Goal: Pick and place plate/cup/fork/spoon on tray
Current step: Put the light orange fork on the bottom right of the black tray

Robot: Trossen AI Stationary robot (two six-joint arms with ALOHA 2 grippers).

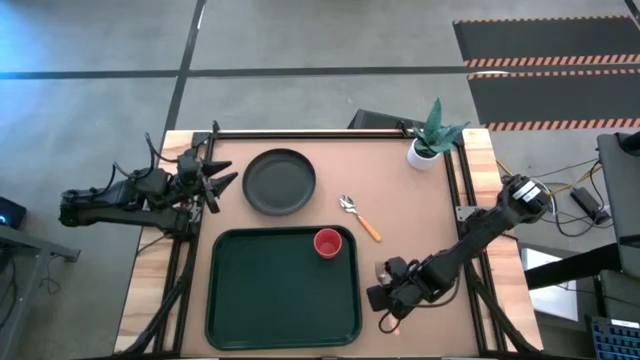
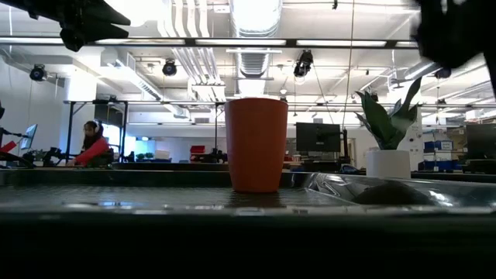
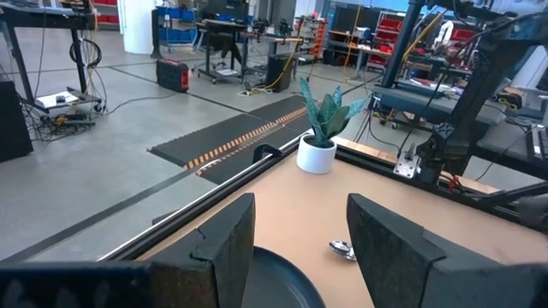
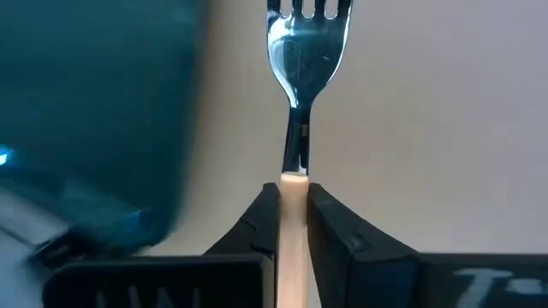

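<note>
The dark green tray point(image 1: 240, 300) lies at the table's near middle, and the red cup point(image 1: 327, 243) stands upright in its far right corner. The round dark plate point(image 1: 279, 181) rests on the table beyond the tray. The orange-handled spoon point(image 1: 360, 217) lies to the plate's right. My right gripper point(image 1: 385, 305) is just right of the tray's near right part, shut on the fork point(image 4: 300, 51). My left gripper point(image 1: 225, 180) stands open at the plate's left, with nothing between its fingers point(image 3: 227, 248). My right gripper pinches the fork's pale orange handle point(image 4: 293, 181) between its two fingers, at the handle's end next to the metal neck. The fingers cross the fork and slant steeply down. The neck and tines stick out from between the fingertips.
A white pot with a green plant point(image 1: 428, 150) stands at the table's far right corner. Bare table lies right of the tray and around the spoon. A black frame rail point(image 3: 257, 162) runs along the far edge. A person sits at a desk in the room behind point(image 2: 93, 143).
</note>
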